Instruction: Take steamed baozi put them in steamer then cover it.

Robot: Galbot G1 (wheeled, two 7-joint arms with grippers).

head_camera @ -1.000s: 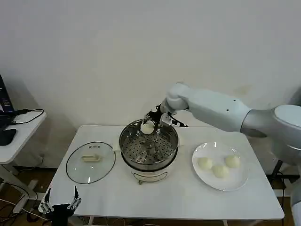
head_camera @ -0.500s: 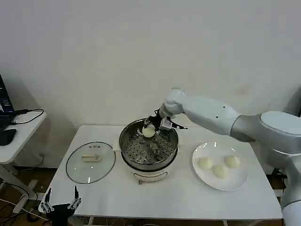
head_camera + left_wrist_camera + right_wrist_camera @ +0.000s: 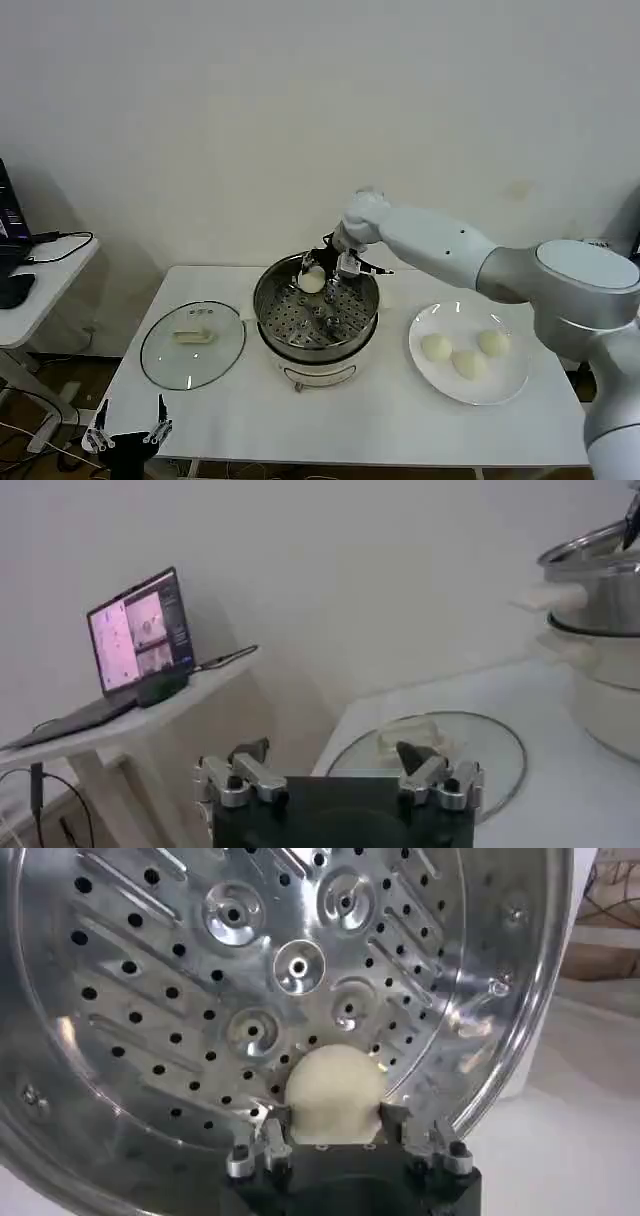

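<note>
The right claw grips one creamy round bun inside the far rim of the shiny steel steamer, its perforated tray bare. Three pale buns wait on the white plate near the surface's right edge, and the clear glass lid lies near its left edge, so nearly everything remains. The left claw hangs open off the surface's front-left corner.

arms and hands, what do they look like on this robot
The right arm is smooth glossy white, with a grey section toward the shoulder. The right hand and the left hand are black, with small silver-white finger links and dark screws.
</note>
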